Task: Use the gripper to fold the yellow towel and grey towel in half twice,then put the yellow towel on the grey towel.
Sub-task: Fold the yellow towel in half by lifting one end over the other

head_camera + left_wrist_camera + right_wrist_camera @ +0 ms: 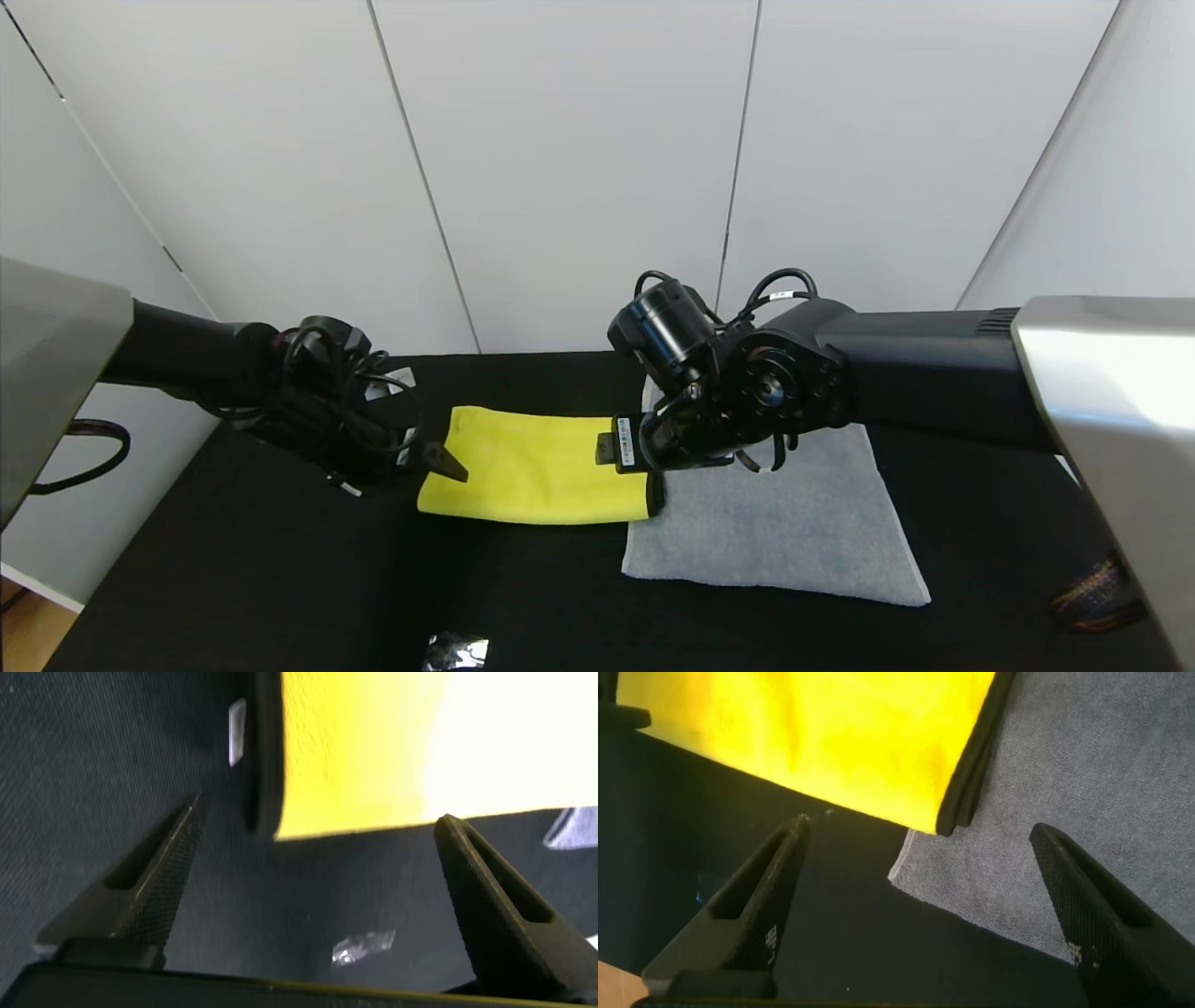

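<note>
The yellow towel (532, 467) lies folded on the black table, its black-edged right end just overlapping the left edge of the grey towel (775, 532), which lies flat and unfolded. My left gripper (441, 462) is open and empty at the yellow towel's left end. In the left wrist view its fingers (149, 887) stand wide apart over the table beside the yellow towel (420, 747) and its white tag (237, 733). My right gripper (920, 859) is open and empty above the spot where the yellow towel (813, 728) meets the grey towel (1064, 793).
The black table top (280, 579) runs left and forward of the towels. A small shiny scrap (455, 651) lies near the table's front edge and also shows in the left wrist view (364, 945). White wall panels stand behind.
</note>
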Controlling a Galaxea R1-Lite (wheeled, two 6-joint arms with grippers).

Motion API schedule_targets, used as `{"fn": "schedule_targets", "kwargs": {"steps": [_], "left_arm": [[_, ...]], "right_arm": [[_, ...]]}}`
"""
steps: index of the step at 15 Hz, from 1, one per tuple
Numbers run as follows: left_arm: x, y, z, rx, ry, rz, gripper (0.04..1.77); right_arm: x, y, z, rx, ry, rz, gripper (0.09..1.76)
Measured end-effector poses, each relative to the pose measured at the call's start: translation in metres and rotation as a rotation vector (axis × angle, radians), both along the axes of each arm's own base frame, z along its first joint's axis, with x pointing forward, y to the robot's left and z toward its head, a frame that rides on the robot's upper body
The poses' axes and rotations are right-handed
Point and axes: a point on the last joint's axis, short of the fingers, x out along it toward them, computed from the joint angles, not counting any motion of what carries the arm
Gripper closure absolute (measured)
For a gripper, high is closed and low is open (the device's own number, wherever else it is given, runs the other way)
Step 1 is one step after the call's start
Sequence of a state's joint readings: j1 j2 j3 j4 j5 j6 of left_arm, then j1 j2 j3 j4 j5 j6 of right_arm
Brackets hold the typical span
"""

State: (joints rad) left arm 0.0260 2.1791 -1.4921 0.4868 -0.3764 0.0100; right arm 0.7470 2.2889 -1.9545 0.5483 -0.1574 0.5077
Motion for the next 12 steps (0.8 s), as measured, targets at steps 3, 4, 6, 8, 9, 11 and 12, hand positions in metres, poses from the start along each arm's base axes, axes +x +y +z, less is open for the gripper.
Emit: {"fn": "schedule_targets", "kwargs": {"steps": [3,4,6,8,9,11,12], "left_arm": [[0.008,0.000,-0.009,-0.006,0.009,0.002,0.09],[0.010,0.000,-0.011,-0.009,0.011,-0.001,0.09],[0.013,0.000,-0.015,-0.014,0.016,-0.004,0.09],[0.015,-0.002,-0.018,-0.014,0.020,-0.008,0.09],[0.016,-0.003,-0.019,-0.014,0.021,-0.010,0.09],[0.017,-0.005,-0.019,-0.017,0.019,-0.014,0.09],[0.018,-0.005,-0.019,-0.019,0.020,-0.010,0.09]], "right_arm": [[-0.002,0.001,0.001,0.001,-0.002,0.005,0.15],[-0.002,0.001,0.001,0.001,-0.002,0.005,0.15],[-0.002,0.002,0.001,0.000,-0.003,0.008,0.15],[-0.003,0.002,0.001,-0.001,-0.004,0.010,0.15],[-0.003,0.002,0.002,0.000,-0.004,0.009,0.15],[-0.003,0.003,0.002,-0.002,-0.005,0.009,0.15],[-0.003,0.003,0.002,-0.001,-0.006,0.008,0.15]]}}
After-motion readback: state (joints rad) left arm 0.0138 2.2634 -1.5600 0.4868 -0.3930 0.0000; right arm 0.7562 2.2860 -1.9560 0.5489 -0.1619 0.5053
